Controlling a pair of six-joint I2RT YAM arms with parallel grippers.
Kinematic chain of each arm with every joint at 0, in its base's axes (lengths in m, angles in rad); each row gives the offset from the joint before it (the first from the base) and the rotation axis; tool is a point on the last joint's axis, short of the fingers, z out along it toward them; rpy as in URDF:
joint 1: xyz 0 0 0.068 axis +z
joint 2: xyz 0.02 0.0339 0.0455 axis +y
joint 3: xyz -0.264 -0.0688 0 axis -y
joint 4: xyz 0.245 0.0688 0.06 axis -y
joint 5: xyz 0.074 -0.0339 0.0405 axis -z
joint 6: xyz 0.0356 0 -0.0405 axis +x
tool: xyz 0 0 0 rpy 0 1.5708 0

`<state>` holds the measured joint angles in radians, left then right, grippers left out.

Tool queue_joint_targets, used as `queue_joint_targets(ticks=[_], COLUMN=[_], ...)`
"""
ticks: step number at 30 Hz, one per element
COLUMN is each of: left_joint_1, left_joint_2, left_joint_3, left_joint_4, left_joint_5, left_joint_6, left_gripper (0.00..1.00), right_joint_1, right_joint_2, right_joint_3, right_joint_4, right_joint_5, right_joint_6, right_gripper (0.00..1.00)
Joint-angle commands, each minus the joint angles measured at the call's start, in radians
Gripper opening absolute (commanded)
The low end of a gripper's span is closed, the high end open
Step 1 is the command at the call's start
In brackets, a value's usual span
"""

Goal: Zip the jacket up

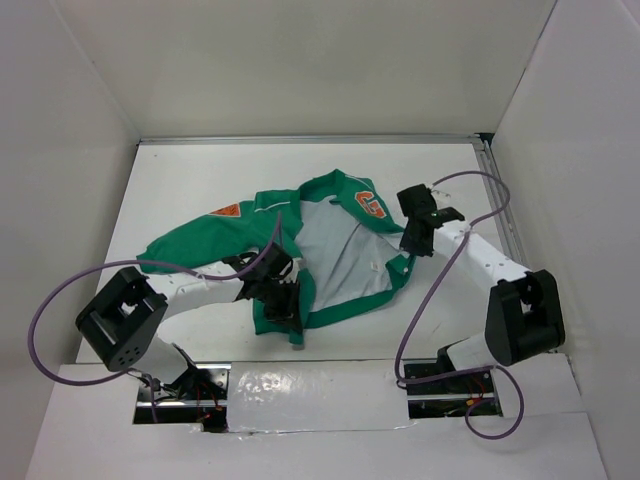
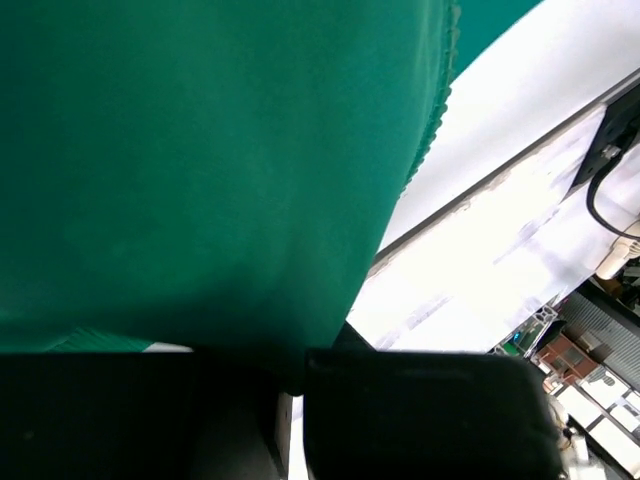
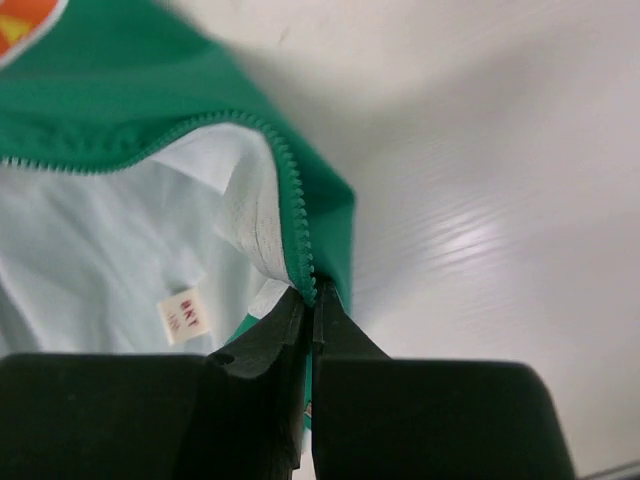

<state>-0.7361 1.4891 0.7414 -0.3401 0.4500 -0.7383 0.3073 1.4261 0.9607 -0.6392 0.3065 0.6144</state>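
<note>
- Currently the step in hand looks like securing the two front edges before any zipping. The small green long-sleeved fabric jacket (image 1: 335,250) lies spread open on the flat white table (image 1: 200,180) with its white lining facing up and its zip not joined
- The black two-finger right gripper (image 3: 311,305) has its jaws pressed together, pinching the green toothed zipper edge (image 3: 290,190) of one front panel. The teeth curve up and away from the fingertips
- Just beside that grip on one side are the pale lining and a small white size label with red print (image 3: 185,315). On the other side is bare table
- The black two-finger left gripper (image 2: 292,385) has its jaws almost together, with a fold of plain green cloth running down into the narrow gap, so it appears to hold the jacket. Zip teeth show along the cloth's right edge in its wrist view, but I cannot tell whether it holds the zip edge or only the hem
- Seen from above, the left gripper sits at the near corner of the other front panel. The right gripper is at the opposite panel's edge, just below the orange "G" chest patch (image 1: 372,205). The open lining lies between the two grippers
- Judging from this, the next move calls for bringing the two bottom ends of the zip together. The slider and pin must be found first, and neither can be made out here
</note>
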Motion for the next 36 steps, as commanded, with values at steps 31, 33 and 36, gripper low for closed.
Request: queue_joint_targets(ticks=[31,33,36], left_joint_1=[0.037,0.037,0.037], left_joint_2=[-0.086,-0.066,-0.049], left_joint_3=[-0.073,-0.065,-0.053], left_joint_4=[0.105,0.118,0.115], left_joint_5=[0.001,0.006,0.006], left_joint_6=[-0.112,-0.107,-0.099], left_gripper=[0.0,0.0,0.0], right_joint_1=[0.454,0.454,0.451], right_joint_2=[-0.172,-0.121,-0.07], right_joint_3=[-0.089,-0.085,-0.092], right_joint_4=[0.003,-0.02,-0.028], right_joint_5=[-0.003,0.017,0.029], right_joint_6=[0.105,0.189,0.269], right_gripper=[0.71,0.71,0.72])
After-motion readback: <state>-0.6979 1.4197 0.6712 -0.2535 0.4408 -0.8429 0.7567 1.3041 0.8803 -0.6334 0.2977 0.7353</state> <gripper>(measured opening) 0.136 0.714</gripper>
